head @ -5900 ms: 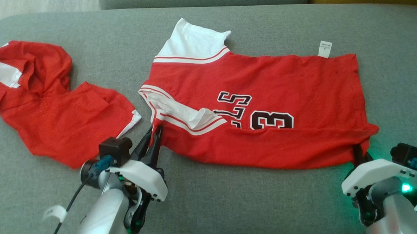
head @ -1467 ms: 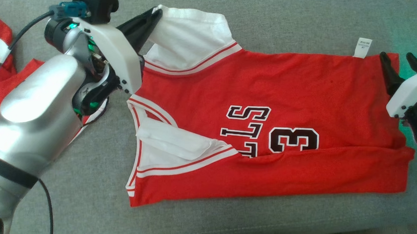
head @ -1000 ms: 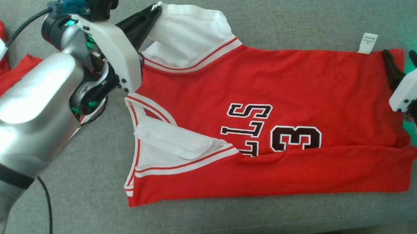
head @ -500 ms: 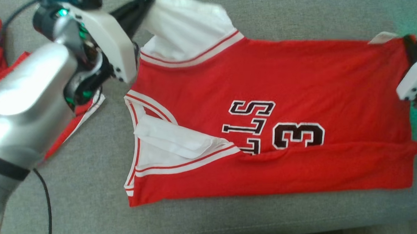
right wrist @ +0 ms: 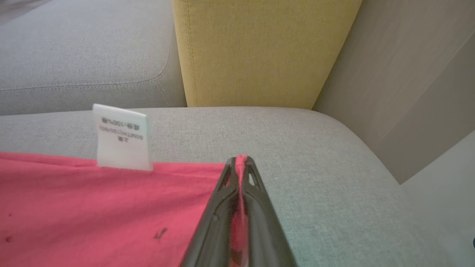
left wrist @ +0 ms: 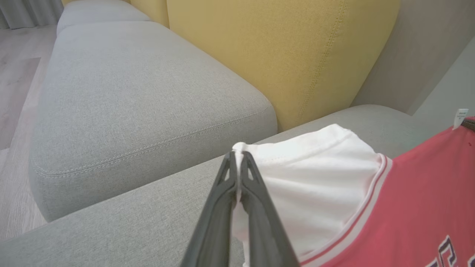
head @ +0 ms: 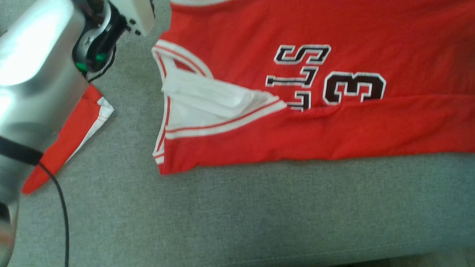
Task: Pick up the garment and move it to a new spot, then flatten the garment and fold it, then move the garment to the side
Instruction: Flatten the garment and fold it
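The garment (head: 303, 92) is a red jersey with white trim and black lettering, spread on the grey sofa seat (head: 258, 214), its near edge folded over. In the left wrist view my left gripper (left wrist: 238, 160) is shut on the white sleeve (left wrist: 308, 185) of the garment. My right gripper (right wrist: 240, 162) is shut on the red hem corner (right wrist: 111, 207), beside a white care label (right wrist: 121, 137). The head view shows my left forearm (head: 27, 72) at the upper left, its fingertips out of frame.
A second red and white garment (head: 69, 134) lies at the left beside my left arm. A yellow back cushion (left wrist: 282, 52) rises behind the seat, also visible as the yellow cushion (right wrist: 259, 48). The seat's front edge (head: 296, 260) runs along the bottom.
My right gripper has shut on the garment's hem corner. The head camera has tilted down, so the whole picture slid upward. Both held corners look lifted.
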Tool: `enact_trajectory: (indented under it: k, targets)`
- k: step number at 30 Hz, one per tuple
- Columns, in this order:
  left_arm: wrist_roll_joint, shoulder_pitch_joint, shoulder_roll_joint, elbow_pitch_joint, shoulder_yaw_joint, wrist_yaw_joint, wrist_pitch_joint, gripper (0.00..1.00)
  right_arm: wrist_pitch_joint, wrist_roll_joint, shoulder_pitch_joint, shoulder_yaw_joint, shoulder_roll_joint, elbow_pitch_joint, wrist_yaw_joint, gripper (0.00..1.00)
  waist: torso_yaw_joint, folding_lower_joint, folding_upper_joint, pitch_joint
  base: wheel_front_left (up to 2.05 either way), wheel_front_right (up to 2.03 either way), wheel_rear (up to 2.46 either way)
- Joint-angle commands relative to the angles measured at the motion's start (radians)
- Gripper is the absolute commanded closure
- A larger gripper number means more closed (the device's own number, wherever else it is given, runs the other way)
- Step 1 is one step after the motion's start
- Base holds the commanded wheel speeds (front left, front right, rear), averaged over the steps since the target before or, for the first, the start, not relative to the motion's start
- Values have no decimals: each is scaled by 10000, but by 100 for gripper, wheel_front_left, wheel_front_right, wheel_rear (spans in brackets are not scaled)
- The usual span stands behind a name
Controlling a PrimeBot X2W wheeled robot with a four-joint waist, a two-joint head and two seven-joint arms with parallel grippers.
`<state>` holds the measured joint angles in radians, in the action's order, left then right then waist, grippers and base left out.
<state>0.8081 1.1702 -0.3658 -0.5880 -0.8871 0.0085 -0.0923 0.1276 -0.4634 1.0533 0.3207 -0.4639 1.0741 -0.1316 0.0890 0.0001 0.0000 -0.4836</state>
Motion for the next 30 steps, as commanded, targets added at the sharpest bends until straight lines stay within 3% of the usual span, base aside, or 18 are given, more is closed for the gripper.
enact_trajectory:
  k: [1, 8, 15, 21, 30]
  targets:
    - [-137, 599, -293, -5, 459, -5, -136, 100, 120, 97, 59, 4, 5, 5, 9, 100, -13, -1, 0, 2, 0, 0, 0]
    - [-210, 416, -81, -526, 154, -405, -369, 100, 351, 136, -27, 112, 261, 353, 9, 100, -67, -1, 0, 327, 0, 0, 0]
    - [-268, -589, -534, -109, -273, -573, -348, 100, 154, -342, -1070, 584, 73, 13, 9, 100, -105, -1, 0, 1340, 0, 0, 0]
    - [-86, -2112, -1179, 1418, -664, -298, 66, 100, -867, -1096, -2297, 1265, -426, -882, 9, 100, -124, -1, 0, 2166, 0, 0, 0]
    - [285, -4260, -2446, 4216, -1341, 416, 1175, 100, -2995, -2362, -4117, 2409, -1916, -2900, 9, 100, -315, -1, 0, 2977, 0, 0, 0]
